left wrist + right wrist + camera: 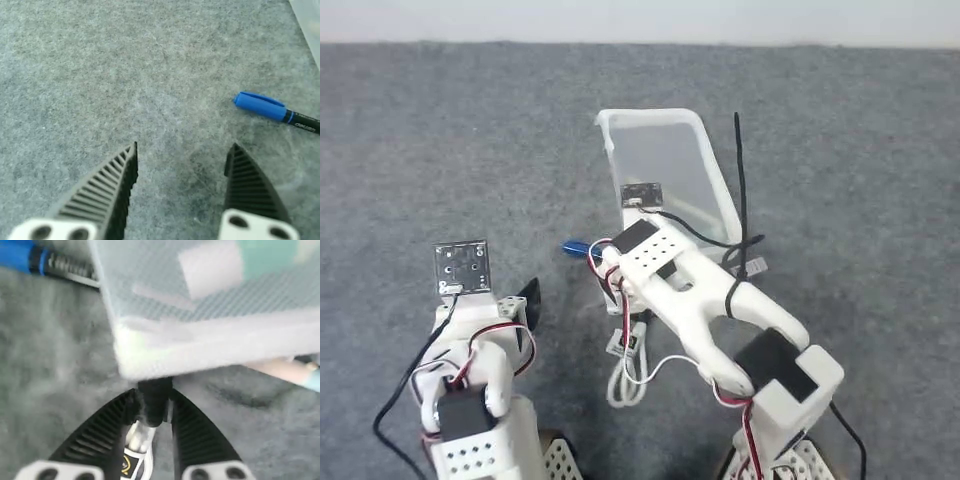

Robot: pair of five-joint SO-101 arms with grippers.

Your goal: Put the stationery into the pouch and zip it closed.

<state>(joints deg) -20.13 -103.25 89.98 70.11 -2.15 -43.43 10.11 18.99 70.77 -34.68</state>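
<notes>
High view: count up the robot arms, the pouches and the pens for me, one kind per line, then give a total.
Robot arms: 2, the left arm and the right arm
Pouch: 1
Pen: 1, with a blue cap
Total: 4

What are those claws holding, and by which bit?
The right end effector pinches the pouch by a black tab at its corner. The left end effector is open, holding nothing.
</notes>
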